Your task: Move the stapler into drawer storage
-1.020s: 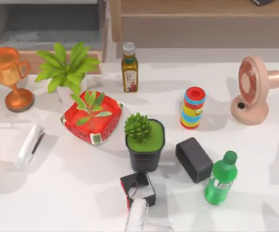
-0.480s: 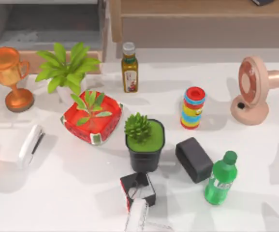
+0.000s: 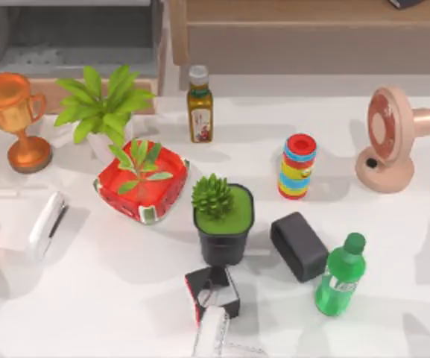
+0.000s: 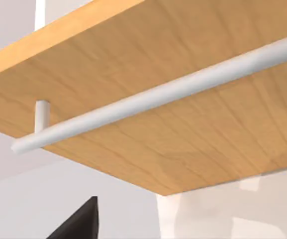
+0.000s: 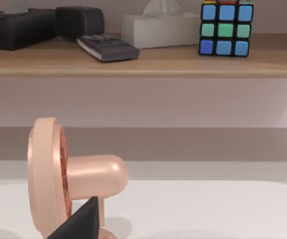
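- The stapler point(image 3: 47, 224) lies flat on the white bench point(image 3: 393, 313) at the left of the top view, its long axis running slightly diagonally; nothing touches it.
- The drawer storage point(image 3: 73, 33) sits pulled out at the upper left of the top view, with its grey floor exposed, well apart from the stapler.
- Between the two stand a copper trophy point(image 3: 10, 112) and a leafy plant point(image 3: 103, 104), the plant covering part of the drawer's tan front.
- Just right of the stapler is a red tray point(image 3: 166, 198) holding a small sprig.
- Near the middle is a succulent point(image 3: 213, 195) in a black pot.
- A brown-labelled bottle point(image 3: 200, 104) stands above the tray, in the upper middle.
- Further right are a black block point(image 3: 298, 246), a green bottle point(image 3: 340, 276), a stack of coloured rings point(image 3: 297, 165) and a pink fan point(image 3: 390, 138).
- The left tool point(image 4: 81, 224) shows as a dark tip in the left wrist view, close beneath a wooden panel point(image 4: 183, 149) carrying a white bar point(image 4: 158, 94); I cannot tell whether it is released or clenched.
- The right tool point(image 5: 83, 221) shows as a dark tip in the right wrist view, facing the fan with a shelf behind it bearing a colour cube point(image 5: 226, 27); its state cannot be told either.
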### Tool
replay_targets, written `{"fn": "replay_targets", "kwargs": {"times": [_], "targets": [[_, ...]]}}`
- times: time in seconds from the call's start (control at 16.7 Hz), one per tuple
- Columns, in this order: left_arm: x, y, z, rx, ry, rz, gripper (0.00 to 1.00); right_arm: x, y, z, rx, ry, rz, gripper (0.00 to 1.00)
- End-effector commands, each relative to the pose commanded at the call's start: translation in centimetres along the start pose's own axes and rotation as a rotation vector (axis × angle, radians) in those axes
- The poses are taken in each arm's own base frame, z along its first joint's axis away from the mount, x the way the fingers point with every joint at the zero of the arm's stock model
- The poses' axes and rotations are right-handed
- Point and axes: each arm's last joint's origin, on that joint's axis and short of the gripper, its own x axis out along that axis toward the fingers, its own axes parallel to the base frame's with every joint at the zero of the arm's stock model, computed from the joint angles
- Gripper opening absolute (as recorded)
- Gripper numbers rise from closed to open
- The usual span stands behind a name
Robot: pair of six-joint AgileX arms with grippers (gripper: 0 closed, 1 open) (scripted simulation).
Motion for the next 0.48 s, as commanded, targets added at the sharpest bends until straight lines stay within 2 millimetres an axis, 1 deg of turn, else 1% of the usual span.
{"fn": "replay_targets", "kwargs": {"times": [0.12,0.24,0.36,0.48], "targets": [[-0.4,-0.5,2.5,-0.123,0.109,-0.085,1.00,0.0,0.0,0.0,0.000,0.000,0.000,1.00],[-0.9,-1.6,5.4,-0.211,0.220,-0.170,1.00,0.0,0.0,0.0,0.000,0.000,0.000,1.00],[-1.4,-3.6,8.6,-0.254,0.328,-0.259,1.00,0.0,0.0,0.0,0.000,0.000,0.000,1.00],[-2.0,-6.2,11.7,-0.252,0.433,-0.346,1.00,0.0,0.0,0.0,0.000,0.000,0.000,1.00]]}}
